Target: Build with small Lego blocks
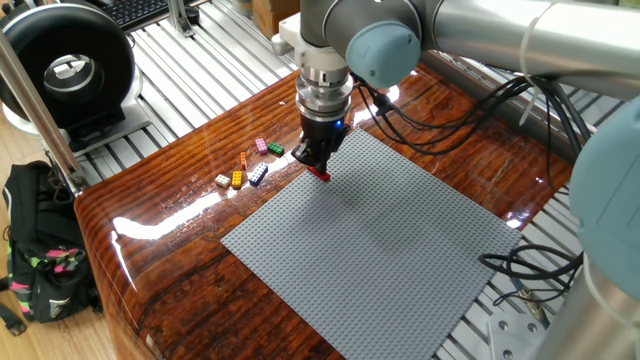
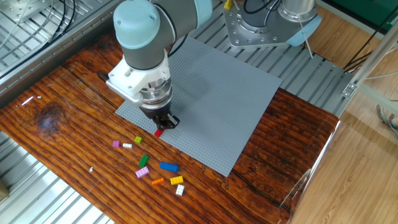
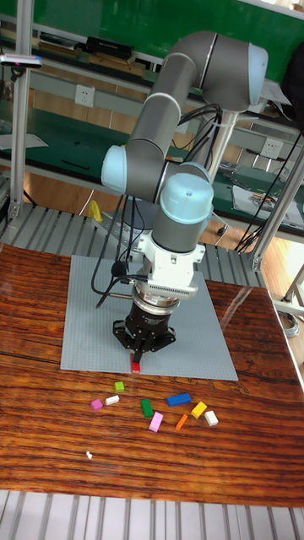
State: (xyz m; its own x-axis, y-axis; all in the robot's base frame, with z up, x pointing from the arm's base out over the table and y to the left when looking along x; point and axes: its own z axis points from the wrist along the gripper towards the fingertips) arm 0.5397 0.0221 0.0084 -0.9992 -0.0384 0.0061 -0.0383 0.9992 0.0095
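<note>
A UR5 arm reaches straight down over a polished wooden table, its closed two-finger gripper on a small red Lego block at the near edge of a large grey studded baseplate. In the tall fixed view the red brick shows below the black fingers, at the last rows of studs along the plate's border — whether it is touching the studs or just above them cannot be told from any of the three views. In the other fixed view the same brick shows as a red spot under the gripper, right at the baseplate's edge.

The rest of the small Lego blocks lie loose on the bare wood beside the plate, well clear of the gripper. In the other fixed view a pink block and a white block sit close together, with a yellow-green block near them; further along are a green block, a second pink block, a blue block, an orange block, a yellow block and a second white block. A tiny white piece lies apart from the cluster, nearer the table's front.

Beside the table, in one fixed view, stand a round black fan-like unit and a dark backpack on the floor.
</note>
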